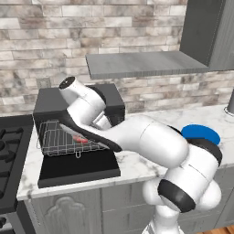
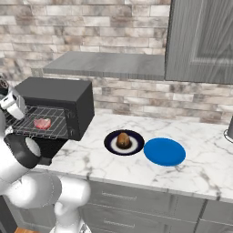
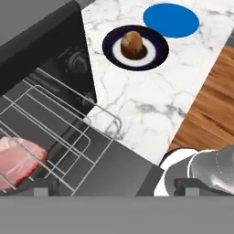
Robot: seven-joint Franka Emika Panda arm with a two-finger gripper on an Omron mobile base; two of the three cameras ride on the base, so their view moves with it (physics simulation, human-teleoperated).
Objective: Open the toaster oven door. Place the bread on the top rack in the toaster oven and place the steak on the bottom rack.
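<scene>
bread (image 2: 123, 140), a small round brown bun sitting mid-plate on the dark plate (image 2: 110, 144) just beside the blue plate (image 2: 164, 151) on the marble counter (image 2: 200, 168), looks light and crushable, so take it gently across its sides; the gripper (image 3: 109, 185), jaws apart and empty, hangs over the oven's rack near the steak (image 2: 42, 123).

Glossy white rounded arm (image 1: 151, 141) segments joined by dark bands at each joint.
</scene>
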